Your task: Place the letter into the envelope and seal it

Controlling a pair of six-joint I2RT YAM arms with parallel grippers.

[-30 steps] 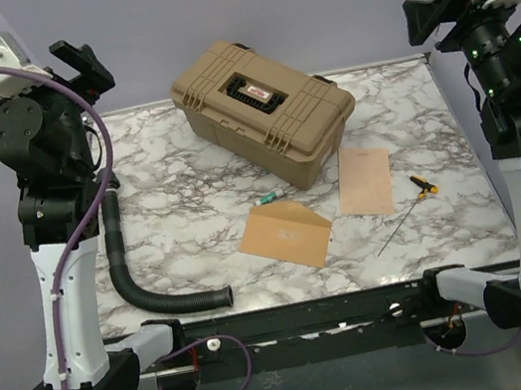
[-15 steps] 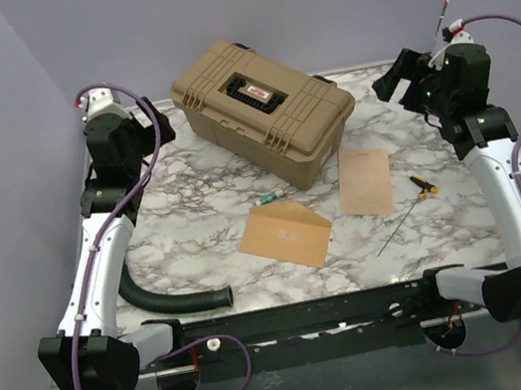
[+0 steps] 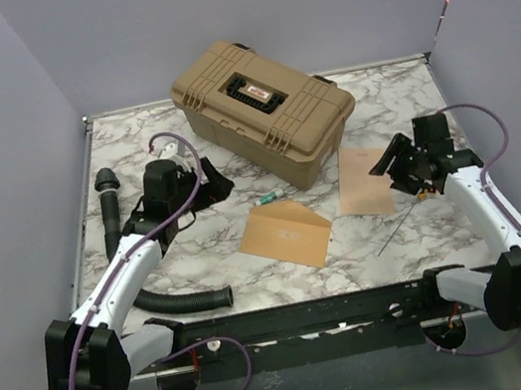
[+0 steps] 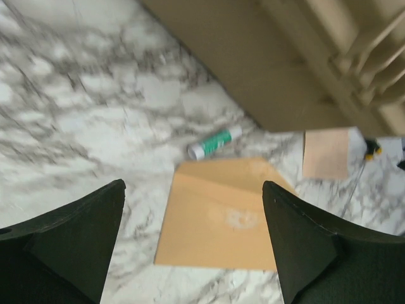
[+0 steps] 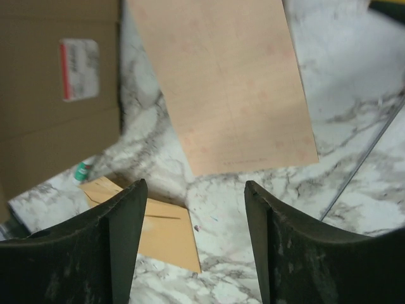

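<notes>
Since the letter (image 3: 364, 180) lies flat on the table (image 3: 384, 92) near the envelope (image 3: 286, 234), the right gripper (image 5: 193, 187), spread wide and empty by it, should pinch one edge; the left gripper (image 4: 193, 187), also spread, can steady the envelope.

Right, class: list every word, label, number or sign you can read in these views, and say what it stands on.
None can be read.
Red-and-white label on the tan case: too blurred.
Faint print on the envelope: too faint.
Faint marks on the letter: illegible.
</notes>
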